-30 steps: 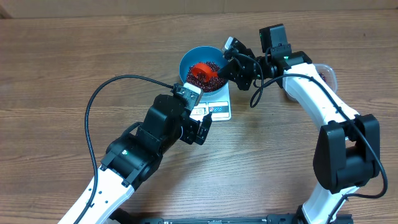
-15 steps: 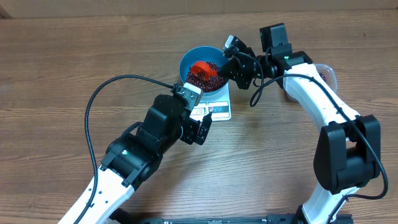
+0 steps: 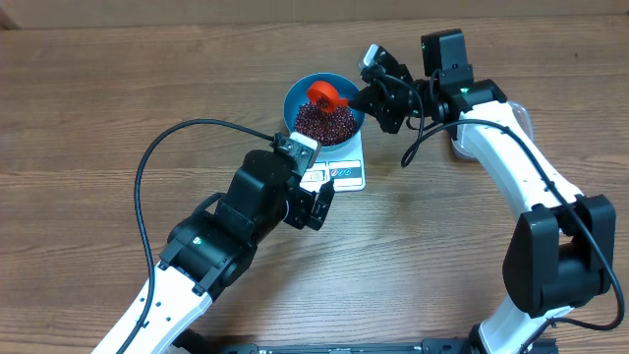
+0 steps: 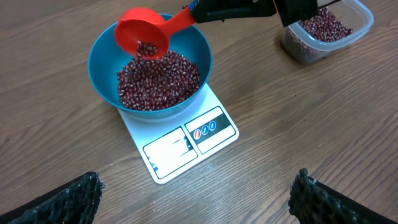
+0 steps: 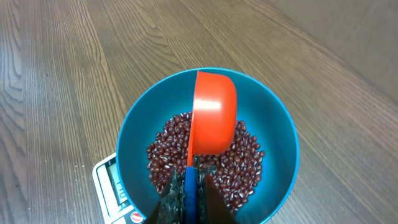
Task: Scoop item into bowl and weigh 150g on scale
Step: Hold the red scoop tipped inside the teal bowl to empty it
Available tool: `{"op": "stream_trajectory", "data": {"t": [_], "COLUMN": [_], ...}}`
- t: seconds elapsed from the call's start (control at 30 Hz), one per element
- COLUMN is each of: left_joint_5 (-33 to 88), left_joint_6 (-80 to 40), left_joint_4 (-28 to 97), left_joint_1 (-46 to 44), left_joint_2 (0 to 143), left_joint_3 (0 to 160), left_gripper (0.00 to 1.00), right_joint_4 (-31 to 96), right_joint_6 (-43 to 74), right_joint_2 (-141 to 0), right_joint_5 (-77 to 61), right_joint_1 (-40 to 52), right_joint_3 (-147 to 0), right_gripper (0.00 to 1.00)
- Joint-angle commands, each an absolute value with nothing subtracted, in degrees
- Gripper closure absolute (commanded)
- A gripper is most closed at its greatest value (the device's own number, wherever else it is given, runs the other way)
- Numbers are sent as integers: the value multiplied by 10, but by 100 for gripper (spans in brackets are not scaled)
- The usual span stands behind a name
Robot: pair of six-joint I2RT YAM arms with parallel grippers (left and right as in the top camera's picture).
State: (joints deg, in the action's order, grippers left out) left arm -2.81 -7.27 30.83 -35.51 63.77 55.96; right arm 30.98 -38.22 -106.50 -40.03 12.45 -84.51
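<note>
The scale (image 4: 186,140) carries a grey display (image 4: 169,149) and three buttons (image 4: 205,129) with red and blue marks at its 6 o'clock end. We cannot read any writing there; it is too small.

Since a second ago, the red scoop (image 4: 142,32) has lifted off the heap and shifted toward the bowl's 12 o'clock rim, and the right arm has drawn back toward 2 o'clock. The left arm has not moved.

The blue bowl (image 4: 99,62) sits on the scale's 12 o'clock end, holding a heap of dark red beans (image 4: 158,81). The scoop hangs tilted above them with a few beans inside. We see the right pincer (image 5: 191,186) pressed together on the scoop's handle. The left pincer (image 4: 193,199) is spread wide over the worktop (image 3: 98,98), at 6 o'clock of the scale. A clear tub (image 4: 362,28), at 3 o'clock of the bowl, holds more beans.
</note>
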Motion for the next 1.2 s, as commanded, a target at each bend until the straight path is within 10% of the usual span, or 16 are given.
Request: {"op": "stream_trajectory", "data": {"t": [0.0,1.17], "left_joint_5": [-29,-29], "left_joint_6": [-68,-68], "left_joint_4": [308,308], "left_joint_1": [-353,-353], "left_joint_2": [636,636], "left_joint_3": [556,556], "left_gripper": [1,1], "right_joint_4": [312,318], "right_joint_6": [-373,-373], "right_joint_2": [-1046,-1046], "right_joint_5": [-404,-395], "right_joint_1": [122,122], "right_joint_3": [-860,-860], "right_gripper": [96,96]}}
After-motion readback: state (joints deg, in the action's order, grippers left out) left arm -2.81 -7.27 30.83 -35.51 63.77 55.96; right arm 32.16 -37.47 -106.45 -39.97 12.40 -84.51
